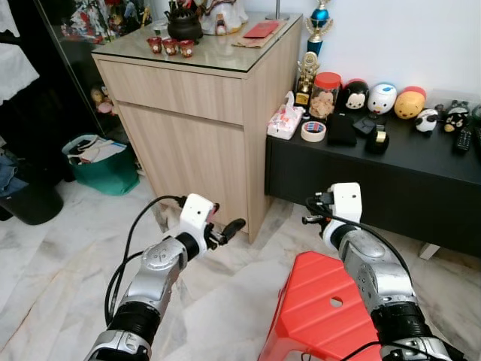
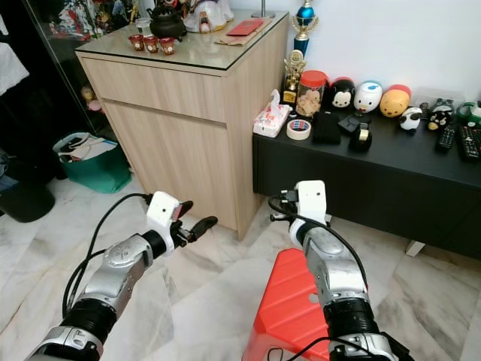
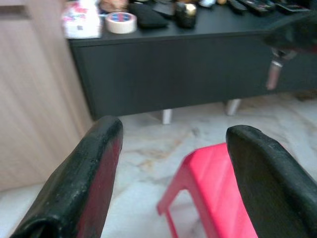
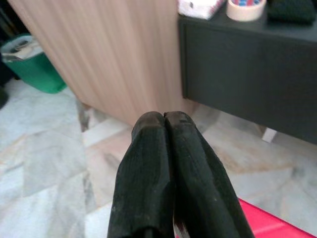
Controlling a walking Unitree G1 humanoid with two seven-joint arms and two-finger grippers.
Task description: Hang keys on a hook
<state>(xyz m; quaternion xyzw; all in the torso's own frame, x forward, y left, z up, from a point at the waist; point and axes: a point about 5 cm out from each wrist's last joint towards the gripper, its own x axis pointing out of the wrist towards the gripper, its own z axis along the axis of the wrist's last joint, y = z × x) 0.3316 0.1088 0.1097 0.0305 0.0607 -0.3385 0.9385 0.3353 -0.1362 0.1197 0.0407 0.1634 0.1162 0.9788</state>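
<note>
The left pincer (image 1: 227, 223) hangs released above the marble floor, touching nothing. The right pincer (image 1: 309, 211) is clenched on the keys (image 3: 273, 74), which dangle over the red stool (image 1: 319, 308). A red-lidded jar (image 1: 325, 92) of snacks stands near the black counter's (image 1: 421, 154) left end.

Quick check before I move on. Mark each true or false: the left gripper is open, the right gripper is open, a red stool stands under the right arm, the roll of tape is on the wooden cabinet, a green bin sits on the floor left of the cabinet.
1. The left gripper is open. True.
2. The right gripper is open. False: its fingers are pressed shut.
3. A red stool stands below the right arm. True.
4. The roll of tape is on the wooden cabinet. False: it lies on the low black sideboard.
5. A green bin sits on the floor left of the cabinet. True.
</note>
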